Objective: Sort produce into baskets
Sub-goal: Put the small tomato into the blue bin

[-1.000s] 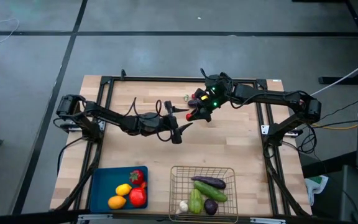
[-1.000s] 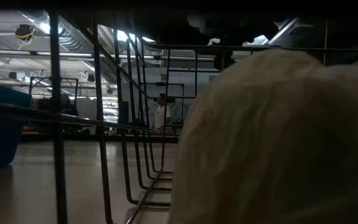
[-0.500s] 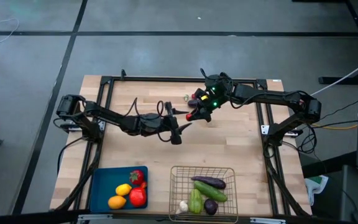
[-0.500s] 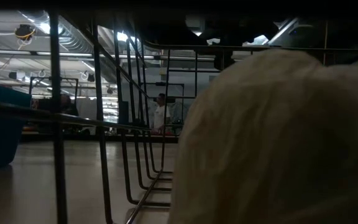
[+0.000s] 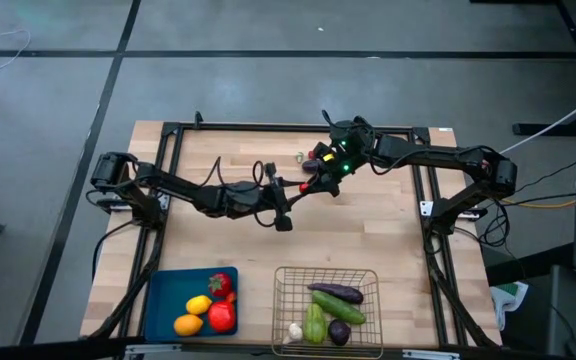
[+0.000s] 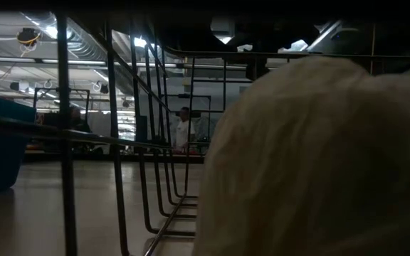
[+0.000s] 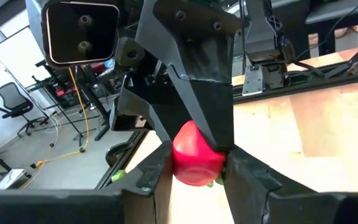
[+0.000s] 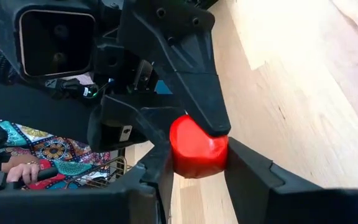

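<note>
Above the table's middle, the left gripper [image 7: 194, 177] and right gripper [image 8: 194, 165] both pinch one red fruit [image 5: 306, 184] between their narrowed fingers

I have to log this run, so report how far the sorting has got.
Done: four fruits lie in the blue tray, and five vegetables in the wire basket.

In hand: a red fruit is gripped between the left pincer and right pincer at once, mid-table, which looks like a handover.

Left: that fruit, plus a small purple piece and a small green one by the right arm.

Grey floor [image 5: 268, 60], office chair [image 7: 14, 102]
</note>
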